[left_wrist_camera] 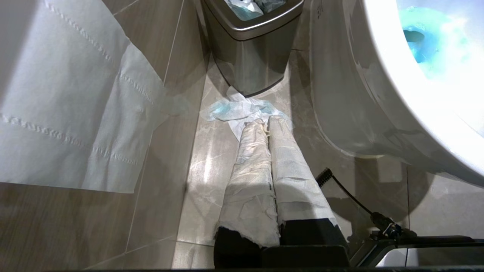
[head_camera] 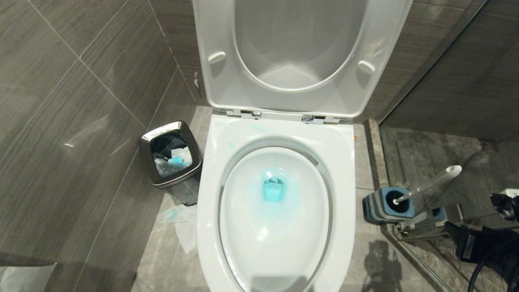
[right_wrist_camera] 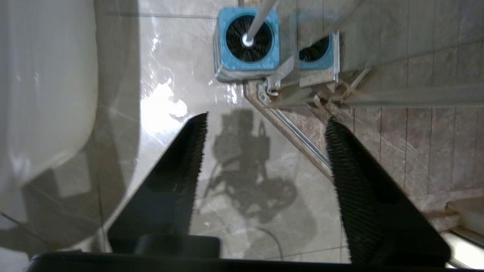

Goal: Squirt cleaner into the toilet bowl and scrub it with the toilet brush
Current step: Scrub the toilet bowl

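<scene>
Toilet bowl [head_camera: 279, 251] — aqua-tinted water

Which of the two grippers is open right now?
The right gripper: its bare black fingers stand wide apart over the floor, short of the toilet brush in its holder. The left gripper has paper-wrapped fingers pressed together.

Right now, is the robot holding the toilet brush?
No. The toilet brush stands in its blue holder beside the toilet bowl, and the right gripper is open and empty, short of it.
</scene>
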Robot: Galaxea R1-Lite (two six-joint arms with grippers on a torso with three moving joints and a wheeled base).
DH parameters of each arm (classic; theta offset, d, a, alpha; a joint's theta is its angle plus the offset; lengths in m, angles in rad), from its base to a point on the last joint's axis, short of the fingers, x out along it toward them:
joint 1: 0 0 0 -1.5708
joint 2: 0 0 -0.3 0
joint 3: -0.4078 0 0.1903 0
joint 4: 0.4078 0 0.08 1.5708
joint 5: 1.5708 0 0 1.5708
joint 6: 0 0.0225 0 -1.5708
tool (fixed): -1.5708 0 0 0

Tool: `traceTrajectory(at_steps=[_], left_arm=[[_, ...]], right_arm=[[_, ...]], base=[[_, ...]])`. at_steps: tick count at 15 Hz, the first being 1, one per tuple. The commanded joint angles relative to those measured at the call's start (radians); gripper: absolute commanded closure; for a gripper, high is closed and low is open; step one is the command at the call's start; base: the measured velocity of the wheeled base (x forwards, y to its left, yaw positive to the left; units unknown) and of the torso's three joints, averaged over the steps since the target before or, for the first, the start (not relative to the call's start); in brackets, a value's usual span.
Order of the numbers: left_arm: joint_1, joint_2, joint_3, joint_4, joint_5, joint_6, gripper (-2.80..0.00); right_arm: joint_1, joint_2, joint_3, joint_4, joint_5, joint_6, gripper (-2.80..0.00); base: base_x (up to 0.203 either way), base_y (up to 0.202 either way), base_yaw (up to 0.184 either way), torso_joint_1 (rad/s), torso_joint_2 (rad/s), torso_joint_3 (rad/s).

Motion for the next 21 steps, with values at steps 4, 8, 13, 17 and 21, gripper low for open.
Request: traceTrajectory(at_steps=[4,8,13,17,21], left_arm=[[0.000,0.001,0.000,0.000,0.000,0.001,0.00],[0.000,0.001,0.000,0.000,0.000,0.000,0.00],[0.000,0.001,0.000,0.000,0.000,0.000,0.00],[0.000,0.001,0.000,0.000,0.000,0.001,0.00],[0.000,0.001,0.000,0.000,0.000,0.000,0.00]], right_arm=[[-0.003,-0.020,0.185,-0.196,-0.008,-0.209,-2.80],[-0.003,-0.014,0.187,-0.234,-0.018,-0.223,-2.80],[-0.003,0.095,0.184,-0.250,-0.140,-0.159,-2.80],[-0.004,0.278,0.127,-0.370,-0.137,0.017,-2.80],[-0.037,0.398,-0.040,-0.384,-0.087,0.060,-2.80]], base=[[0.000,0.000,0.000,0.000,0.00,0.000],[0.000,0.000,0.000,0.000,0.00,0.000],[0.000,0.000,0.000,0.000,0.00,0.000],[0.000,0.000,0.000,0.000,0.00,0.000],[0.000,0.000,0.000,0.000,0.00,0.000]])
